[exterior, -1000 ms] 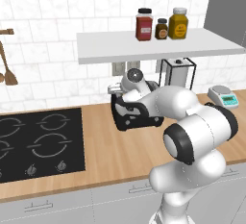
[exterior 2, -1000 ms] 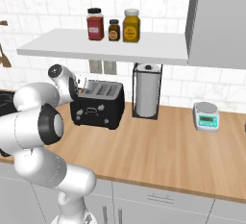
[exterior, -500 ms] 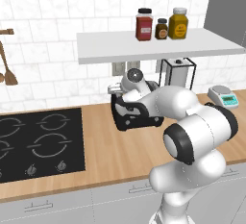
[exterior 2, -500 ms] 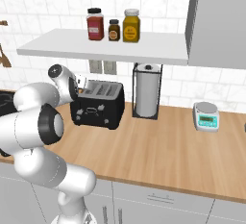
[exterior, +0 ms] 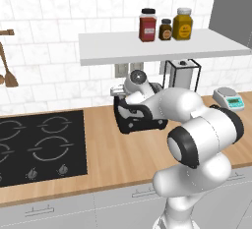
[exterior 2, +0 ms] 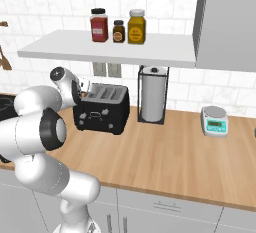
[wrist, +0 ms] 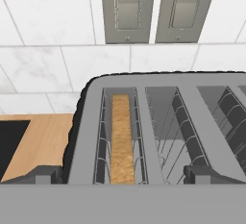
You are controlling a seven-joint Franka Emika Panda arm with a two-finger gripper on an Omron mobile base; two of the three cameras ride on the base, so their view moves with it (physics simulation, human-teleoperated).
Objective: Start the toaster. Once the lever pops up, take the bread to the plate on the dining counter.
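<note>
Gripper (wrist: 123, 174) hangs above the toaster (exterior 2: 101, 110) with its jaws spread fully apart, one dark tip at each side of the leftmost slots in the hand view, and nothing is held. Bread (wrist: 122, 139) sits upright in the leftmost slot, only its brown top edge showing. Toaster stands on the wooden wall counter (exterior 2: 165, 152) beside a wire-framed paper-towel holder (exterior 2: 153, 95).
</note>
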